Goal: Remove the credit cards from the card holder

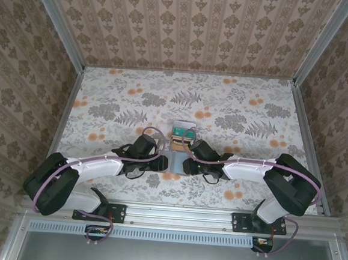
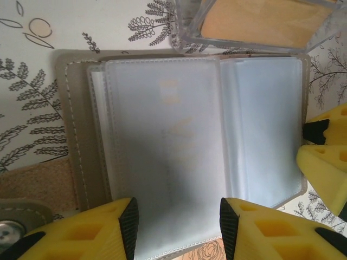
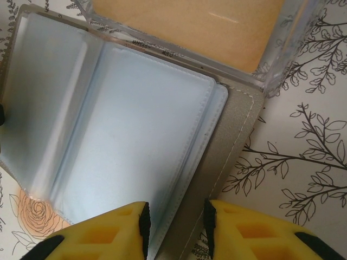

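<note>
Fingers come nearest: my left gripper [image 2: 176,230] stands with its jaws parted over the near edge of the card holder [image 2: 162,135], with nothing pinched between them. My right gripper [image 3: 176,233] is parted the same way, astride the holder's right-hand rim. The lower parts of all four fingers are cut off at the bottom of the wrist views.

The holder lies open and flat on the flowered table [image 1: 236,111], between my two grippers and just ahead of my arm bases. Spread out, its long axis runs left to right, and its fold runs away from me toward the clear box [image 3: 282,59].

From above the holder is a small grey patch, half covered by my wrists. My left wrist view shows what the top view cannot: frosted pocket leaves, the stitched taupe cover and a snap tab [image 2: 8,233] at the left. Faint orange marks under one leaf may be a pale card [image 2: 172,108].

The clear box overlaps the holder's far edge, with a gold-tan card [image 2: 260,21] inside. The top view alone shows a teal card [image 1: 184,132] at the box's far end.
</note>
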Robot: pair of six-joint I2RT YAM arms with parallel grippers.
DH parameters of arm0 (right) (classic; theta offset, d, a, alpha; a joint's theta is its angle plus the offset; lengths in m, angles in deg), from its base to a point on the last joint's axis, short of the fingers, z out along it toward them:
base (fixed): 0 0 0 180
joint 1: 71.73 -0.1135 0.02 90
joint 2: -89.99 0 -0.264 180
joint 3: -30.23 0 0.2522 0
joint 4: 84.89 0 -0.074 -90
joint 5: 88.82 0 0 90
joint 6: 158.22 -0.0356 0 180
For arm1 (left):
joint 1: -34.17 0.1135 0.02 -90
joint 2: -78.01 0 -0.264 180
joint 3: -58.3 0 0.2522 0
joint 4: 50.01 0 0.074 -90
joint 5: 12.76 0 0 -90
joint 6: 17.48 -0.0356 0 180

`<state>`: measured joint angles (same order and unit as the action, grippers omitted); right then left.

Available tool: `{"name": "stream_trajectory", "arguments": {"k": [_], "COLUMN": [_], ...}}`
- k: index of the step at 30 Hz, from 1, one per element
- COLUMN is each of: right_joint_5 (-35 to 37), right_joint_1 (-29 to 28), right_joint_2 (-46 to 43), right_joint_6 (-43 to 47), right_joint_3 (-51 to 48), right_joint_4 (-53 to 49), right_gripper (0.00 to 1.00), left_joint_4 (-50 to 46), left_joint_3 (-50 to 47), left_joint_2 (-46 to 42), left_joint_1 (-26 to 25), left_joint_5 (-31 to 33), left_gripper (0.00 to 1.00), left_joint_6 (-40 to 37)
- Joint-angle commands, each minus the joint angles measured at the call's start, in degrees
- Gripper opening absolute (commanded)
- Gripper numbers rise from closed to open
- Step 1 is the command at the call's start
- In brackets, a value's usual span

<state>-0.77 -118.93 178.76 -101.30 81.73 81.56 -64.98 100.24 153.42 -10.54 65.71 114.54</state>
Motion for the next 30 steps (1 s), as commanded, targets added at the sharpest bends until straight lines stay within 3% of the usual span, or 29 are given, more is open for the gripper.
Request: {"name": "stream_trajectory", "arguments": {"k": [1,7,15,30], "right_joint_5": [0.2,0.1,0.3,0.2], "right_joint_1": [-0.4,-0.4,-0.5,-0.5], "right_joint_2": [1.3,1.6,1.5,1.4], "right_joint_6": [-0.7,-0.8,-0.9,-1.1], "right_joint_3": [-0.1,-0.1,-0.5,-0.4], "right_joint_4": [0.1,0.3,0.2,0.0], "right_gripper": [0.36,0.36,0.36,0.36], "left_joint_4": [1.2,2.8,-3.5,-2.2], "left_joint_3": [1.0,1.3,1.4,0.6], "left_joint_2": [0.5,0.7,-3.3,-0.6], "left_joint_1": [-0.4,-0.5,1.6,3.0], "left_joint_5": [-1.3,-3.7,1.2,-0.5], "left_gripper": [0.47,0.45,0.45,0.45], "left_joint_6": [0.4,0.5,-0.1,0.3]}}
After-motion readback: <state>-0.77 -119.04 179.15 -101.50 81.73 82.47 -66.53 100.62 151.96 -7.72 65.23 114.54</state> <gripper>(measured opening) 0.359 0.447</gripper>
